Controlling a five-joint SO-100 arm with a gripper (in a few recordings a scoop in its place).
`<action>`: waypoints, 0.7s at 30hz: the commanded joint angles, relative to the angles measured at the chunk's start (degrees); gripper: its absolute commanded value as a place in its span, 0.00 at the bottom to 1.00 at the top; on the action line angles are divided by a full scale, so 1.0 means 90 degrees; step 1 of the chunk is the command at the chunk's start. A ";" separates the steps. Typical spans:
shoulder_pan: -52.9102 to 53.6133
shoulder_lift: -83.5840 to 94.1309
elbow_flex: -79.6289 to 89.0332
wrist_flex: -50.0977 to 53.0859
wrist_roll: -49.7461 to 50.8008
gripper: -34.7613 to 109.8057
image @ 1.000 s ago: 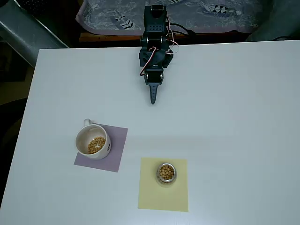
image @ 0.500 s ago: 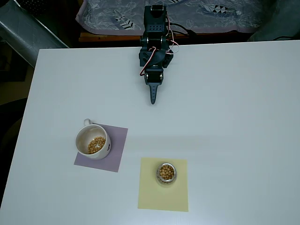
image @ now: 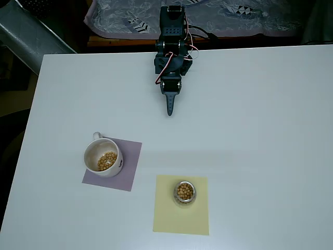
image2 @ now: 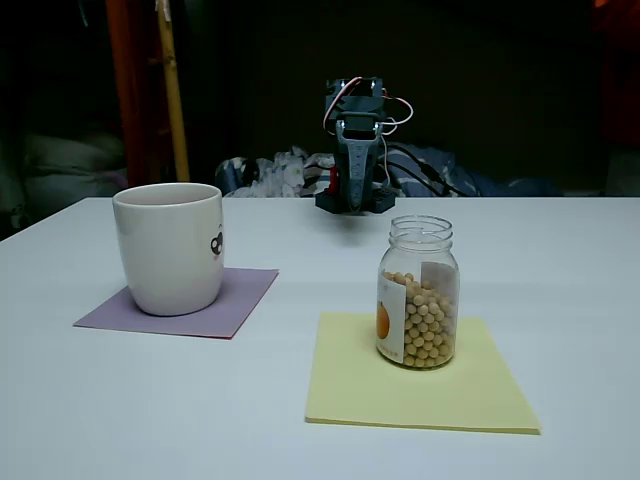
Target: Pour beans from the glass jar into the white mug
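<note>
Pour not yet begun: arm parked, jar untouched.

Overhead view: gripper (image: 169, 107) lies folded at 12 o'clock on the table (image: 260, 130), its jaws together in a single point, holding nothing. The jar (image: 183, 192) stands upright on a yellow mat (image: 171, 216) at 6 o'clock, well apart from the gripper; the mug (image: 102, 158) sits on a purple mat (image: 130, 166) at 8 o'clock, with a few beans (image: 107, 160) already in its bottom.
Fixed view: the jar (image2: 418, 292) holds beans (image2: 432, 325) to roughly two-thirds of its height, with the mug (image2: 170, 247) at its 9 o'clock and the gripper (image2: 357, 165) far behind. Reaching, grasping, carrying and tipping all appear to remain.
</note>
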 commanded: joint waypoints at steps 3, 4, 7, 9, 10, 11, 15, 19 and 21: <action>0.0010 0.0244 0.0059 0.0059 -0.0059 0.24; 0.0010 0.0244 0.0059 0.0059 -0.0059 0.24; 0.0010 0.0244 0.0059 0.0059 -0.0059 0.24; 0.0010 0.0244 0.0059 0.0059 -0.0059 0.24; 0.0010 0.0244 0.0059 0.0059 -0.0059 0.24; 0.0010 0.0244 0.0059 0.0059 -0.0059 0.24; 0.0010 0.0244 0.0059 0.0059 -0.0059 0.24; -0.0059 0.0244 0.0059 0.0059 -0.0010 0.24; -0.0176 0.0244 0.0059 0.0059 -0.0010 0.24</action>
